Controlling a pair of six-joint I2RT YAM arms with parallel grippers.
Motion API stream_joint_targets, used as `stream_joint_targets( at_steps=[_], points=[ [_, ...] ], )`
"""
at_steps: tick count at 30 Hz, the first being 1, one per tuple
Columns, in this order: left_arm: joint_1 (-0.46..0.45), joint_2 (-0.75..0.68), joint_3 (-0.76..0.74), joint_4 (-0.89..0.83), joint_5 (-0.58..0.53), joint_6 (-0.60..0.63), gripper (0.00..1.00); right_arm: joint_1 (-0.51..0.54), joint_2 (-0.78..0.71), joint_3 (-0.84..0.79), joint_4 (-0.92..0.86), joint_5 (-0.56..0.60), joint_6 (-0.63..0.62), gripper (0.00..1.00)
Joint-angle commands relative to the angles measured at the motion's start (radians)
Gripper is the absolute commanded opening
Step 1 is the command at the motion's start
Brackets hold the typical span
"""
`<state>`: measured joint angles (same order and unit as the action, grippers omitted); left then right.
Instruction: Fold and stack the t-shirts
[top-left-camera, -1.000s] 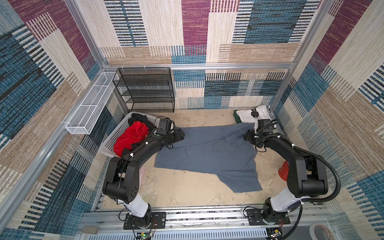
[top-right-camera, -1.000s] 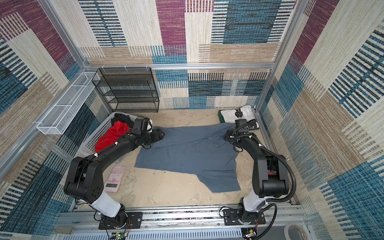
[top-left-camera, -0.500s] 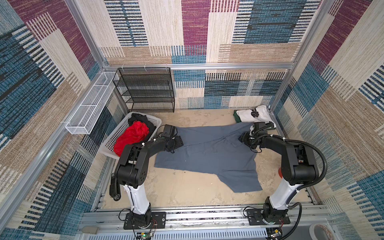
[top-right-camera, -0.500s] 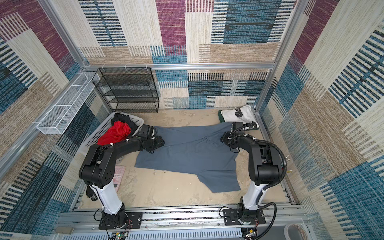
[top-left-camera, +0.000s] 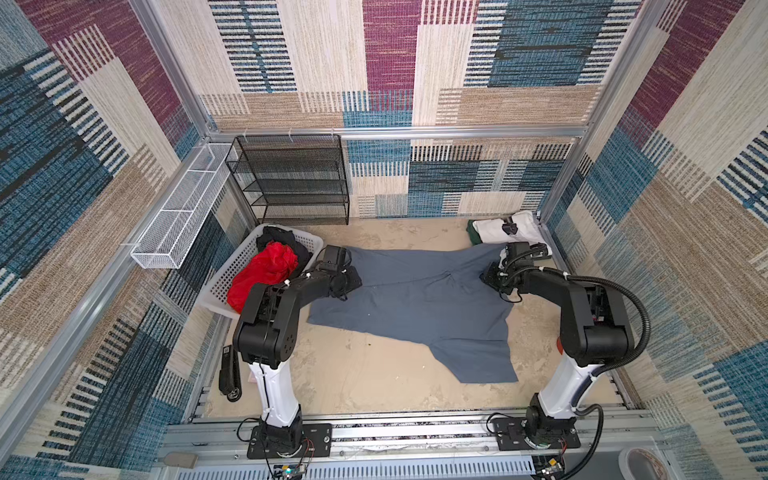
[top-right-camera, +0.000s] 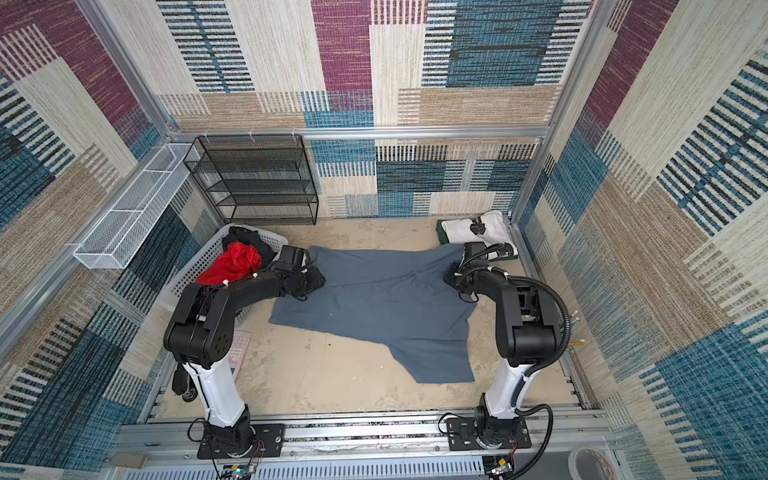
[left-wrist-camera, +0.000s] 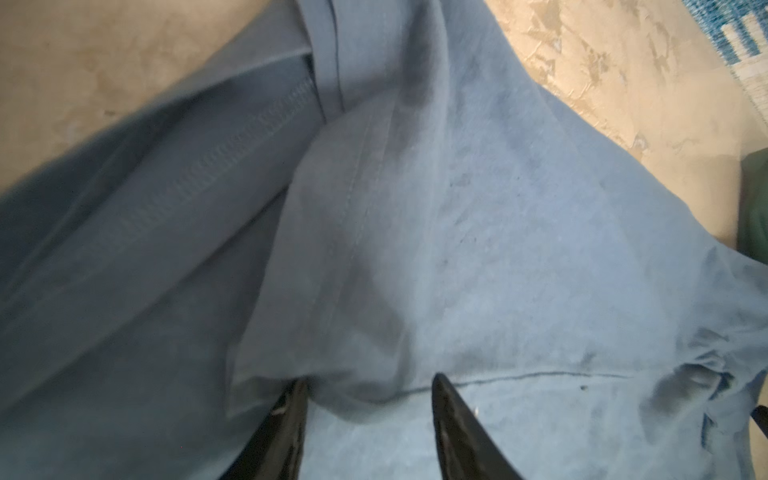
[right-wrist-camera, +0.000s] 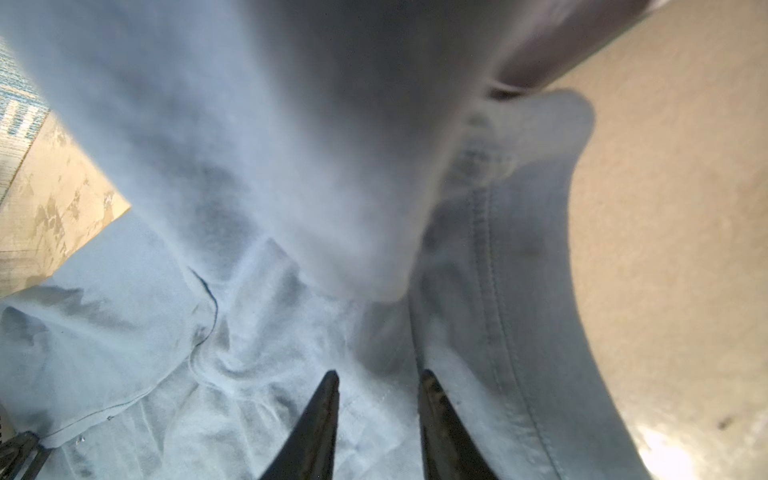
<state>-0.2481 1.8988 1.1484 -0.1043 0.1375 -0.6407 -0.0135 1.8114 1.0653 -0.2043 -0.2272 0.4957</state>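
Sandy beige tabletop (top-left-camera: 374, 374), carpet-pattern walls (top-left-camera: 390, 62), and the big slate-grey t-shirt (top-left-camera: 415, 299) lies spread flat mid-table, a flap trailing toward 5 o'clock. White t-shirt (top-left-camera: 488, 227) sits folded at 2 o'clock. Grey one looks light and floppy, so pinch at the stitched hems. Left gripper (left-wrist-camera: 369, 380) at its 9 o'clock edge, right gripper (right-wrist-camera: 379, 372) at 3 o'clock: jaws half apart over a cloth ridge, can't tell if they've gripped.
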Motion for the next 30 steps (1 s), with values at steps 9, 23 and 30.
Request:
stream_joint_targets(
  at_steps=[9, 23, 30],
  points=[
    [0.004, -0.018, 0.003, -0.031, 0.013, -0.015, 0.41, -0.001, 0.001, 0.025, 0.006, 0.008, 0.001, 0.34],
    [0.013, 0.006, 0.003, -0.066, -0.052, 0.029, 0.42, 0.007, 0.007, -0.039, -0.006, 0.015, -0.004, 0.54],
    [0.026, 0.055, 0.084, -0.101, -0.062, 0.051, 0.28, 0.017, 0.027, 0.006, -0.013, 0.008, -0.004, 0.44]
  ],
)
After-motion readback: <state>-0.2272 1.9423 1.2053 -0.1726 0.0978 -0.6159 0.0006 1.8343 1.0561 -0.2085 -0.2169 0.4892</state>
